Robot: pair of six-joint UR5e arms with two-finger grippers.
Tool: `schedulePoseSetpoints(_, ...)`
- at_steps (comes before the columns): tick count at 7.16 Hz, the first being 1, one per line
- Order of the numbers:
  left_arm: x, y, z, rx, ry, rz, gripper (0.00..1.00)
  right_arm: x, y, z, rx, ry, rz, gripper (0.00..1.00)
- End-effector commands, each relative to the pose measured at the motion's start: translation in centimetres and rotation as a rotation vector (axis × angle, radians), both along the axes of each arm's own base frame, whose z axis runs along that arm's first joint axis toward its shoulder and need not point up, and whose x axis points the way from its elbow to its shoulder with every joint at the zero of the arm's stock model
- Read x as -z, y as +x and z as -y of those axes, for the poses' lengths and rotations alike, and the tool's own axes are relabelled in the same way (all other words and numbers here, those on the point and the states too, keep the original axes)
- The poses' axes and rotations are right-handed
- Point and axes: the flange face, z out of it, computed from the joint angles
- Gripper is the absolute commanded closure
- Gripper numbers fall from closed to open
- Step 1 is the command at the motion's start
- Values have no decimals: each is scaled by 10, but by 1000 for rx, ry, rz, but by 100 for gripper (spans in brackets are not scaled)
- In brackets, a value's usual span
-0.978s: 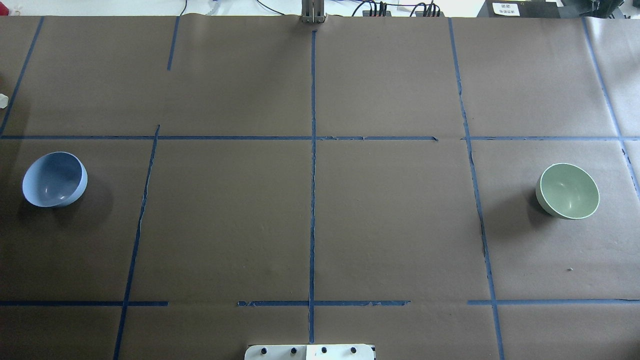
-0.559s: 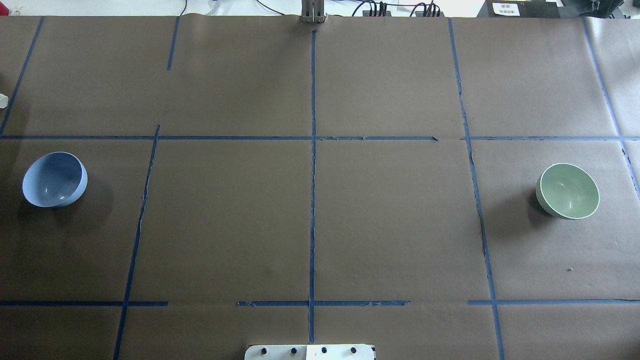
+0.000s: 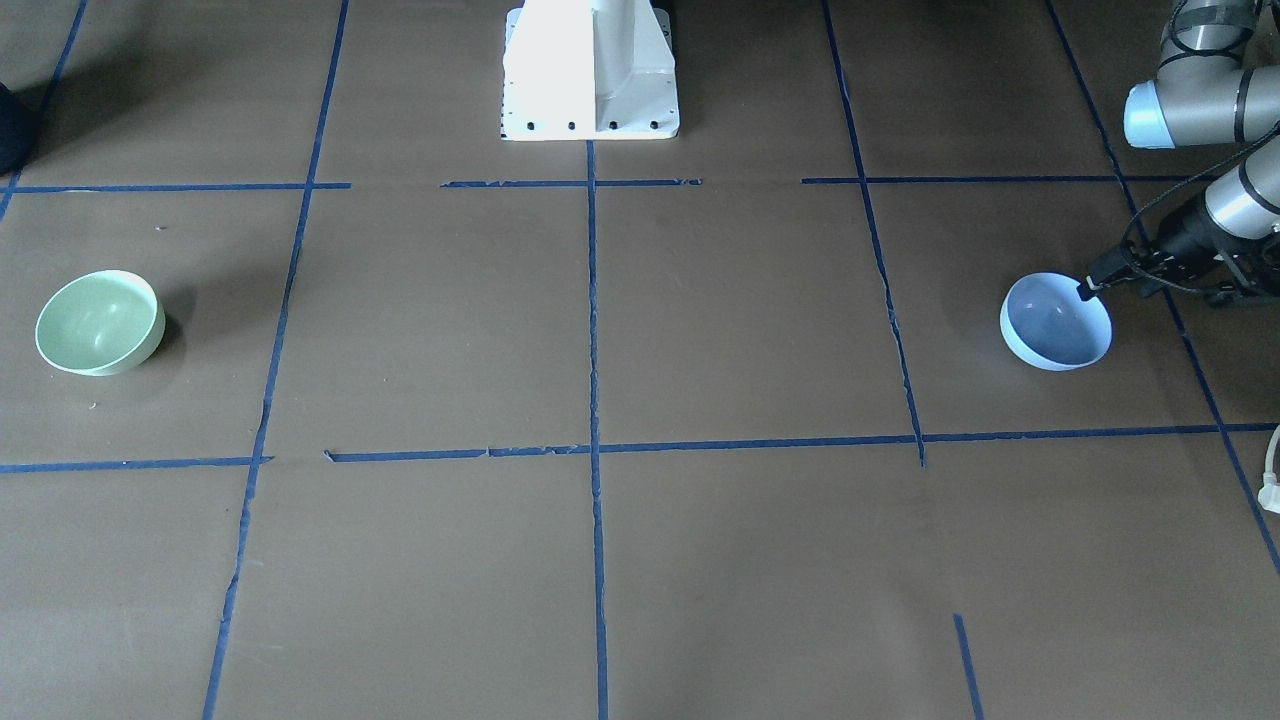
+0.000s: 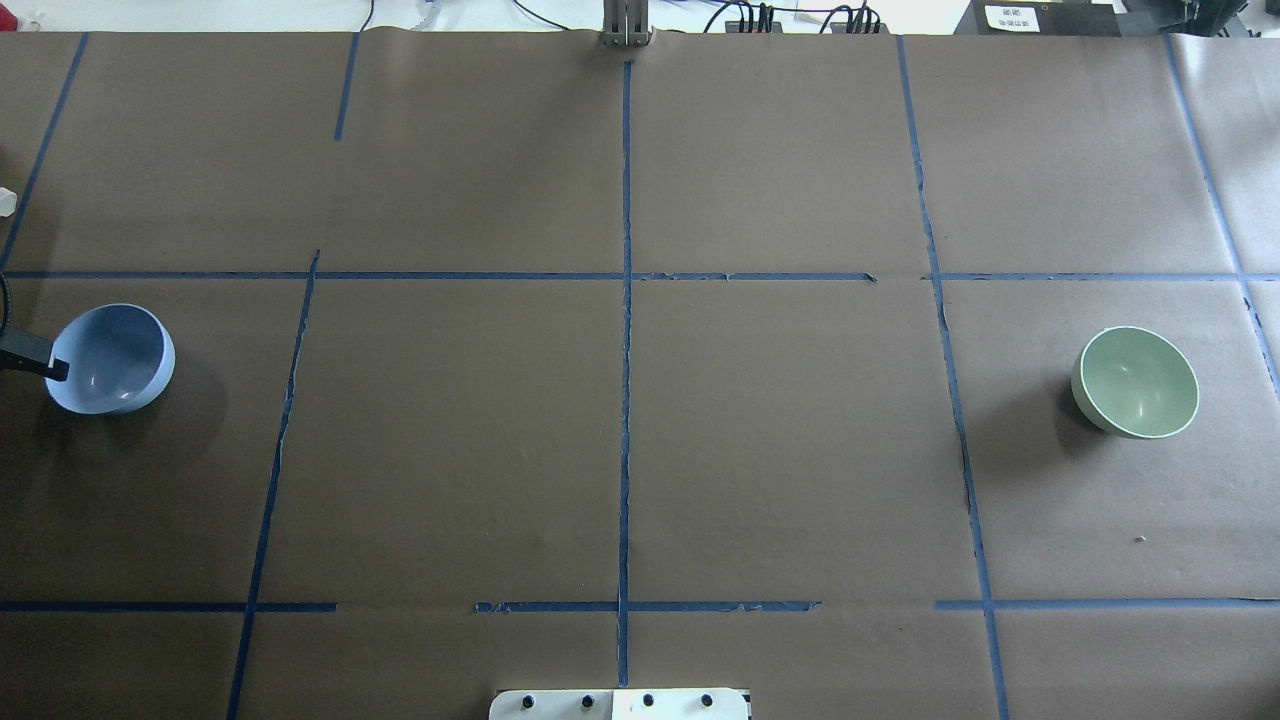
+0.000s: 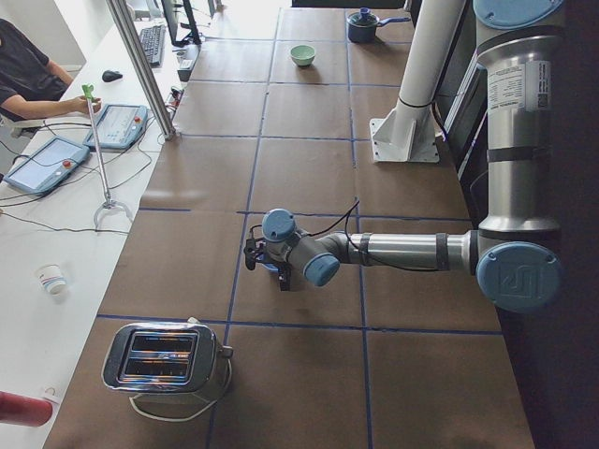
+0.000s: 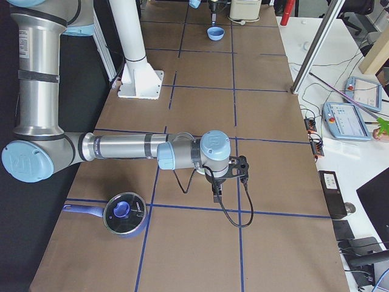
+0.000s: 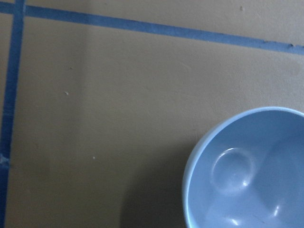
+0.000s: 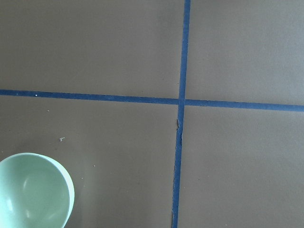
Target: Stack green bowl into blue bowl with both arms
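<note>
Green bowl and blue bowl sit upright, well apart

The desk was covered in brown paper, divided into rectangles by blue tape. A white bench alongside carried a keyboard and a teach pendant.

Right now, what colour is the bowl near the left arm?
The bowl is light blue, clearest in the front-facing view.
</note>
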Motion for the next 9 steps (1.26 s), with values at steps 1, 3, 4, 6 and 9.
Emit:
schedulePoseSetpoints(1, -14, 8, 9, 4, 3, -2, 1, 0, 0, 0, 0, -1, 3, 0)
schedulePoseSetpoints(3, -17, 10, 12, 3, 2, -1, 12, 1, 0, 0, -1, 1, 1, 0)
schedulePoseSetpoints(4, -17, 21, 8, -20, 2, -1, 21, 0, 0, 0, -1, -1, 0, 0)
schedulePoseSetpoints(6, -9, 30, 12, -33, 15, -8, 61, 1, 0, 1, -1, 1, 1, 0)
schedulePoseSetpoints(9, 5, 25, 8, -29, 23, -26, 100, -1, 0, 1, 0, -1, -5, 0)
